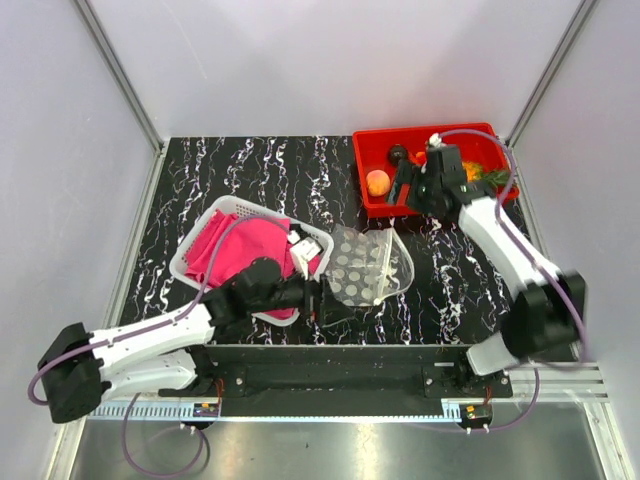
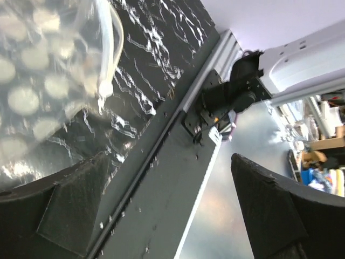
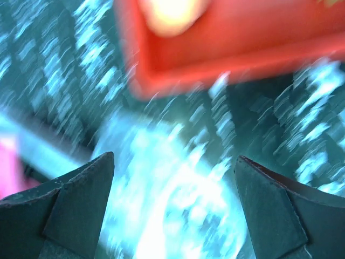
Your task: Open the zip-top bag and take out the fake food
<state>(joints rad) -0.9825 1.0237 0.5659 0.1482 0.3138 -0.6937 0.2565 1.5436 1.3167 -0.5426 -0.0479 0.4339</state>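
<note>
The zip-top bag (image 1: 368,265), clear with pale dots, lies flat on the black marbled table in the middle; no toy piece shows inside it. In the left wrist view the bag (image 2: 38,81) fills the upper left. My left gripper (image 1: 330,300) is open and empty at the bag's near-left edge, with the table's front rail between its fingers (image 2: 168,162). A peach-orange fruit (image 1: 377,182) and an orange pineapple piece (image 1: 482,174) lie in the red bin (image 1: 425,138). My right gripper (image 1: 405,192) is open and empty over the bin's front edge. Its wrist view (image 3: 175,156) is blurred.
A white mesh basket (image 1: 215,212) with pink cloth (image 1: 245,250) stands at the left, under my left arm. The red bin's corner (image 3: 161,70) and the peach fruit (image 3: 172,11) show at the top of the right wrist view. Grey walls enclose the table.
</note>
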